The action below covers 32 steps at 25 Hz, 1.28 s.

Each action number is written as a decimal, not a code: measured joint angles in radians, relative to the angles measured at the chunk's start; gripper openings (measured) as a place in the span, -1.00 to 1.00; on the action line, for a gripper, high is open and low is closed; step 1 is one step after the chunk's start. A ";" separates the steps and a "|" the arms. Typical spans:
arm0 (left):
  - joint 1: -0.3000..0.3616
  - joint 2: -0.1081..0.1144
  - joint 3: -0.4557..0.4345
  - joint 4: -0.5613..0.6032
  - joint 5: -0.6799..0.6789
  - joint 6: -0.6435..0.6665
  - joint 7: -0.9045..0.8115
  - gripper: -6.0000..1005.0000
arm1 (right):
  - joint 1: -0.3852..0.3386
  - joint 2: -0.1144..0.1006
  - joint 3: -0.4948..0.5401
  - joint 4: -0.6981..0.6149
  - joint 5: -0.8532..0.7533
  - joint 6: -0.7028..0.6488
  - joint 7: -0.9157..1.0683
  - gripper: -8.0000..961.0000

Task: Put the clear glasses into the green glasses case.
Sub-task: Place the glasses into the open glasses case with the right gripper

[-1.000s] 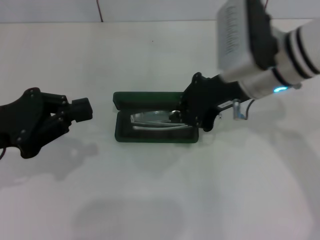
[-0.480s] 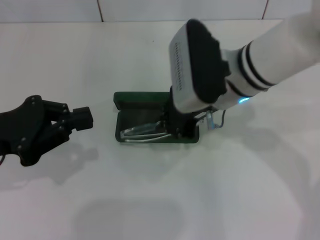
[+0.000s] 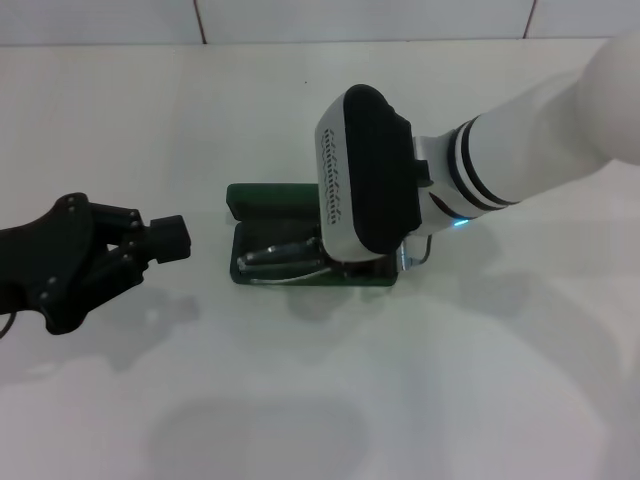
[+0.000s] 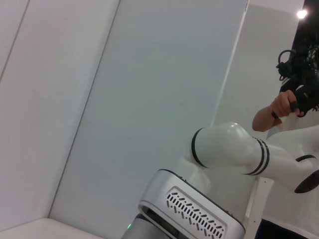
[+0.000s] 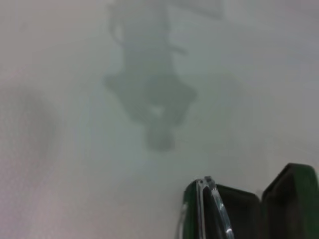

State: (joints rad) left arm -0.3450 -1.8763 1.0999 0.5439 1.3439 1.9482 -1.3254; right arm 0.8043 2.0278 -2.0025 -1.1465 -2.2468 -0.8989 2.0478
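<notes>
From the head view, the green glasses case point(image 3: 300, 245) lies open near the middle of the white table point(image 3: 300, 400), its lid folded back toward the far edge. The clear glasses point(image 3: 285, 258) are over its tray, their left end showing while the rest is hidden under the right arm's wrist housing. The right gripper is below that housing, over the case's right half, so whether its fingers are spread or closed on the glasses cannot be told. The left gripper point(image 3: 165, 238) hangs high above the table, well apart from the case toward the left edge, holding nothing; its fingers look drawn together. The left wrist view shows only a wall, the right arm and a person's hand. The right wrist view shows the case's end with the glasses' clear frame point(image 5: 212, 206) showing against its rim.
</notes>
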 joint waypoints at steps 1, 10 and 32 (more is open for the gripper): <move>0.000 -0.001 0.000 0.000 0.000 0.000 0.000 -0.89 | -0.003 0.000 -0.004 0.001 0.000 0.015 0.001 -0.83; 0.003 -0.001 0.003 -0.001 0.002 0.000 0.000 -0.89 | -0.020 0.000 -0.021 0.007 -0.002 0.073 0.003 -0.83; 0.006 -0.011 0.000 -0.002 0.011 -0.005 0.004 -0.89 | -0.051 0.000 -0.038 0.019 -0.036 0.150 0.003 -0.83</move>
State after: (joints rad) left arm -0.3390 -1.8869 1.0998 0.5415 1.3546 1.9433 -1.3218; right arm 0.7533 2.0279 -2.0400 -1.1273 -2.2825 -0.7488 2.0506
